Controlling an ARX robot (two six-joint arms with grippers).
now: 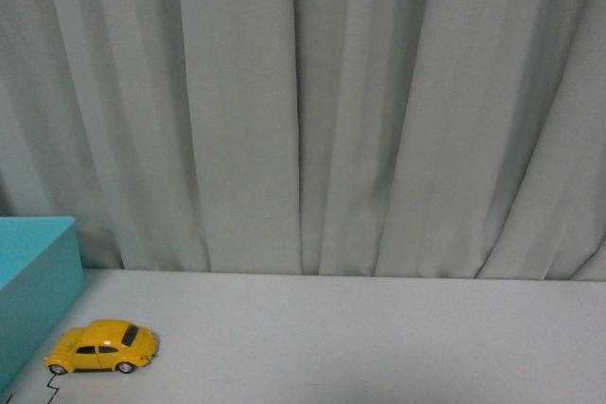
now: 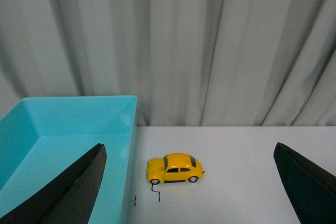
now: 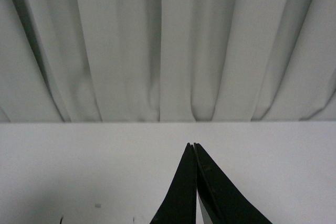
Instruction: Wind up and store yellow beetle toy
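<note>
The yellow beetle toy (image 2: pixel 175 168) stands on its wheels on the white table (image 1: pixel 379 338), at my near left. It is just beside the wall of the turquoise box (image 2: pixel 68 129) but apart from it, with a small black mark (image 2: pixel 156 192) on the table by one end. My left pincer (image 2: pixel 189 150) is spread wide with nothing in it, the toy showing through the gap ahead, while my right pincer (image 3: pixel 192 148) sits over bare table, tips pressed together and empty, a grey curtain (image 1: pixel 303 111) behind.
</note>
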